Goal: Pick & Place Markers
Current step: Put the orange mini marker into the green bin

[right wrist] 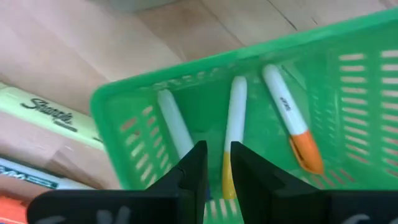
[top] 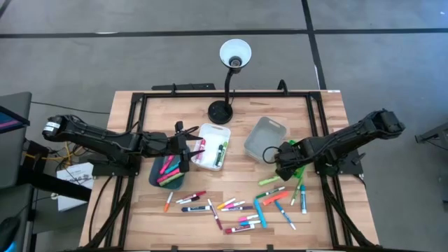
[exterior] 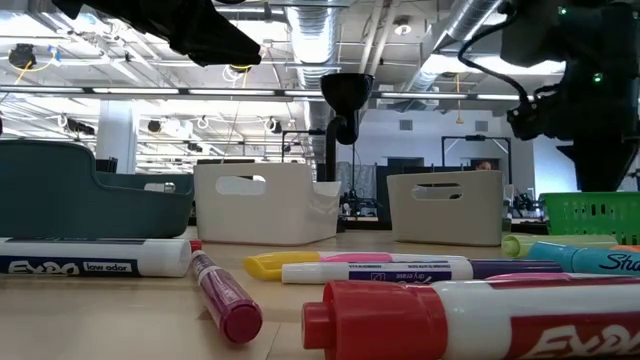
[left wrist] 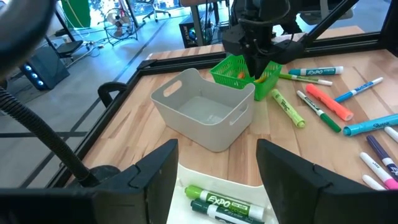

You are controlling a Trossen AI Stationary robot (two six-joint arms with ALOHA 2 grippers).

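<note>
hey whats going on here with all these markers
Two robot arms are sorting markers from the table into small bins. The right claw hangs over the green basket, its fingers only slightly apart, with a yellow-capped marker lying in the basket just beyond them. The left claw is open above the white bin, which holds green markers. The grey bin looks empty, and many markers are loose on the table.
</note>
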